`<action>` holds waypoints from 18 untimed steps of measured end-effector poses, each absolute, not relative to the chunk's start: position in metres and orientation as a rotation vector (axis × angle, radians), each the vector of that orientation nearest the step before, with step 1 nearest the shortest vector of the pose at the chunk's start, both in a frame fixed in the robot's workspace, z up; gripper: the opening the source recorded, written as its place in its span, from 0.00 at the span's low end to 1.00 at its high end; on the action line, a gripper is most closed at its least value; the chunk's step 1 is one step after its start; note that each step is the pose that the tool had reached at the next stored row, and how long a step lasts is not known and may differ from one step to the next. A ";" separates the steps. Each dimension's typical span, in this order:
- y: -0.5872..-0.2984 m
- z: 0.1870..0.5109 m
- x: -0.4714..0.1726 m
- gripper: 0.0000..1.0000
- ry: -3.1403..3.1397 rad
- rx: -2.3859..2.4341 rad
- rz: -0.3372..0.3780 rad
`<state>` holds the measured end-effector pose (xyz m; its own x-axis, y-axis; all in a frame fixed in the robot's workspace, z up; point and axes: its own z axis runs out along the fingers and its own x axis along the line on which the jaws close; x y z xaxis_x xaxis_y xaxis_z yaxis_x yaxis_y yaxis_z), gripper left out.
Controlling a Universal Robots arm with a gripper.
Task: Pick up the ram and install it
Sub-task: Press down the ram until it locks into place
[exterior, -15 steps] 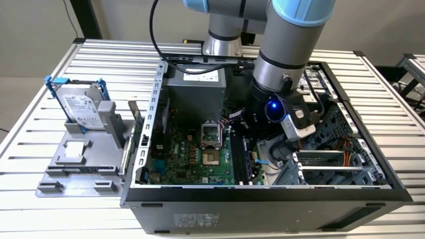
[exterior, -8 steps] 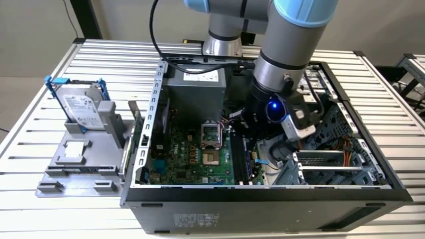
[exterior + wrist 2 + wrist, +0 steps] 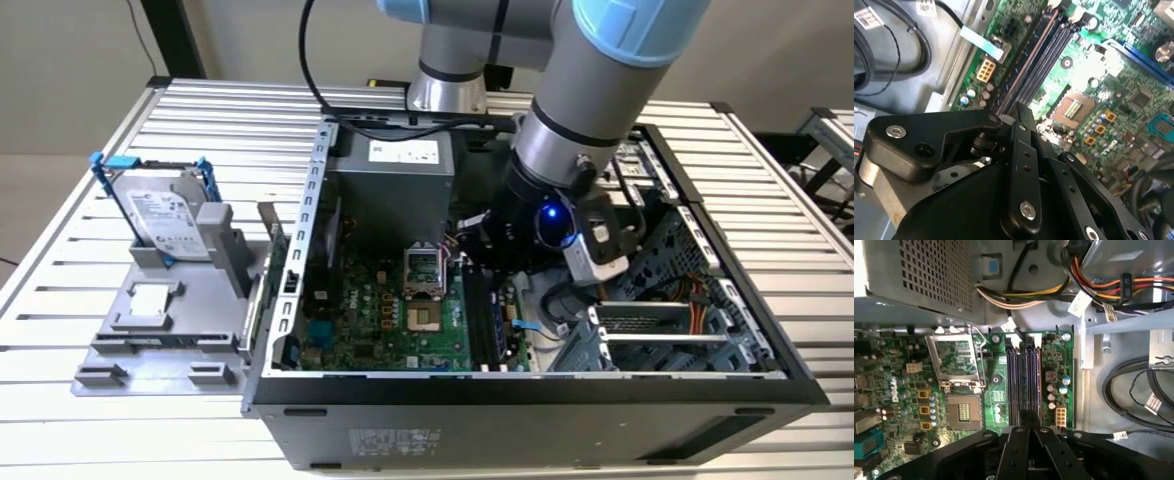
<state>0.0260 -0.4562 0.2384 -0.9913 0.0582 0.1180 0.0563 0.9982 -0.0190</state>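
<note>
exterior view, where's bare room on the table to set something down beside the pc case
Bare slats lie on the table at the exterior view's left, around the grey fixture holding the hard drive, and behind it. Inside the case it is crowded: the arm's tool hangs over the motherboard, beside cables.

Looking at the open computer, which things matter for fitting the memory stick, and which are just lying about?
For the job:
gripper, inside the case
memory slots, right by the gripper

Just lying about:
hard drive in its blue bracket, outside the case
processor socket
power cables
</note>
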 end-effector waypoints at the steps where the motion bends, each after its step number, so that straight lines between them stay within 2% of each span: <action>1: -0.456 0.239 0.027 0.00 -3.019 -0.086 0.017; 18: -0.456 0.240 0.027 0.00 -3.099 0.178 -0.014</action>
